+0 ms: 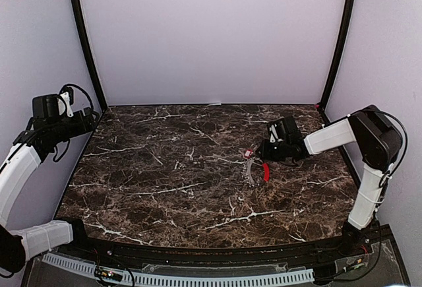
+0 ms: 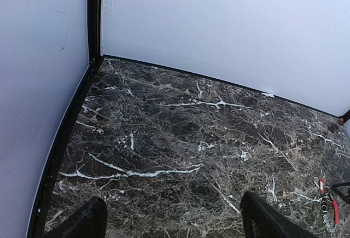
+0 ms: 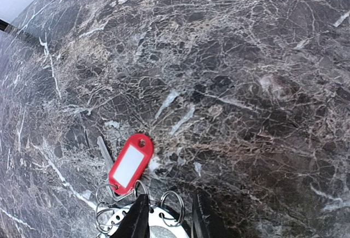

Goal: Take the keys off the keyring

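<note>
The keyring (image 3: pixel 112 209) is a bunch of thin wire rings at the bottom left of the right wrist view. A red tag (image 3: pixel 130 164) with a white label hangs on it, and a key's silvery blade (image 3: pixel 103 150) lies beside the tag. From above, the keyring (image 1: pixel 250 171) lies right of centre with a curved red strip (image 1: pixel 266 171) on its rim and the red tag (image 1: pixel 248 150) beyond it. My right gripper (image 3: pixel 170 197) is low over it, jaws narrow but apart. One small ring (image 3: pixel 173 209) sits between them, clear of the right finger. My left gripper (image 2: pixel 172 219) is open and empty.
A pale round disc (image 3: pixel 156 228) shows under the rings, below my right fingers. The dark marble table (image 1: pixel 171 181) is closed in by white walls with black corner posts (image 1: pixel 86 43). My left arm (image 1: pixel 49 125) is raised at the far left edge, away from the keyring (image 2: pixel 328 216).
</note>
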Robot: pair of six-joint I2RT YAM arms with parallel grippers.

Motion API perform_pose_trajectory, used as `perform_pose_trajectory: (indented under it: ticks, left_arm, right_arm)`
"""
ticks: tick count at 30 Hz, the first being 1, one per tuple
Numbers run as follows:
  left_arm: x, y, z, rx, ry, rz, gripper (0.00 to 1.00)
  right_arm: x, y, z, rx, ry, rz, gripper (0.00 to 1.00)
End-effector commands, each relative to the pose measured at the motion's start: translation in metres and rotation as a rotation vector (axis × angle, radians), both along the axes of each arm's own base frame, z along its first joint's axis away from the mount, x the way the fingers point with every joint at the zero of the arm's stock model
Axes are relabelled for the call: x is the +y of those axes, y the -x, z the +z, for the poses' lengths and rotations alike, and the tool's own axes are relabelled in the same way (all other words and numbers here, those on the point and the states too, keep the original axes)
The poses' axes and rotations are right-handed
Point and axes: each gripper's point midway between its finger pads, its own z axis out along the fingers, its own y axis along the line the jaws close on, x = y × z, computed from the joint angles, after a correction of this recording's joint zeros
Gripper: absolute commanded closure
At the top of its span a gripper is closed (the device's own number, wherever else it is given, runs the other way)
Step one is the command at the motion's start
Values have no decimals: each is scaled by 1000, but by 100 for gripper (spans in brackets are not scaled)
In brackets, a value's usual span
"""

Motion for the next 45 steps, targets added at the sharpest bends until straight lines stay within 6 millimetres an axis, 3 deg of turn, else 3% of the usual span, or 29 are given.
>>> perform_pose_trajectory:
  ticks: [1, 24, 29, 31, 33, 37, 41, 45]
  left_arm:
    - [3, 2, -3, 11, -15, 7, 12]
    - [4, -1, -8, 33, -14, 8, 13]
    - [3, -1, -8, 33, -13, 6, 13]
    - [3, -1, -7, 32, -13, 7, 13]
    - [5, 0, -6, 29, -17, 15, 14]
    - [9, 4, 3, -4, -33, 38, 16]
    - [5, 11, 18, -84, -44, 18, 16]
    - [-16, 17, 31, -156, 1, -92, 18]
  right_arm:
    - [8, -12, 2, -22, -42, -4, 73]
    - [6, -1, -14, 13, -72, -21, 81]
    - [4, 2, -14, 6, -74, -23, 86]
    - [6, 1, -11, -4, -85, -10, 98]
    - [7, -1, -3, -31, -94, -3, 100]
    - [13, 3, 53, -224, -191, 51, 100]
    - [17, 22, 101, -382, -230, 154, 100]
    - [28, 50, 144, -503, -287, 286, 100]
